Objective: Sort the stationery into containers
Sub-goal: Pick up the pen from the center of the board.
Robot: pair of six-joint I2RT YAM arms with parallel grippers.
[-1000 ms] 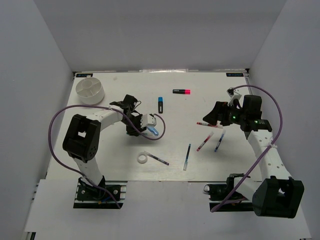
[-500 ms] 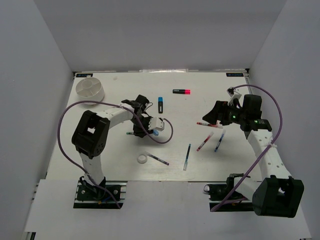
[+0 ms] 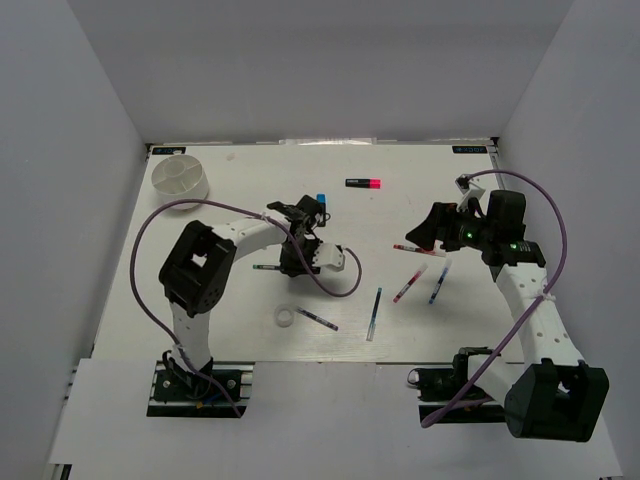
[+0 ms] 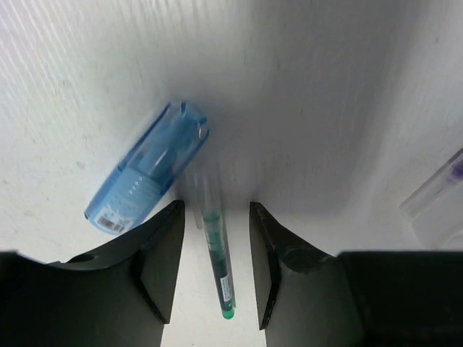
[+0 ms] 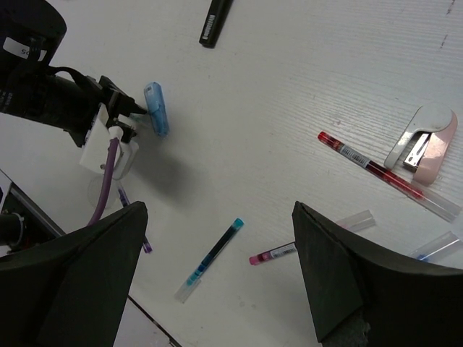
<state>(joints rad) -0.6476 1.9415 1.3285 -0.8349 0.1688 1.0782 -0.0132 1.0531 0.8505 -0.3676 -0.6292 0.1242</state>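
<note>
Two dark fingers (image 4: 160, 253) of the left gripper (image 4: 215, 215) stand either side of a thin teal pen (image 4: 219, 271) that lies flat on the table (image 3: 420, 335). The jaws are set narrow, with a sliver of bare surface on each side of the pen, so as far as I can judge nothing is clamped (the wrist picture is a little smeared, and I would not swear to it). A translucent blue tube (image 4: 147, 178) lies just beside the pen's far end, slanting away to the left. From above, the white tub (image 3: 196, 190) sits well apart in the far left corner, and I cannot tell whether anything lies in it. A tape ring (image 3: 287, 317) lies nearer the arm bases, a pink-ended black marker (image 3: 364, 183) lies toward the back, and a blue-ended marker (image 3: 321, 199) peeks out from behind the left arm. My right gripper (image 5: 217, 213) hangs over the right half of the table, its jaws spread wide and holding nothing — beneath and around it lie a red pen (image 5: 376, 171), a pink-tipped pen (image 5: 275, 254) and another teal one (image 5: 210, 260), all apart from one another.
</note>
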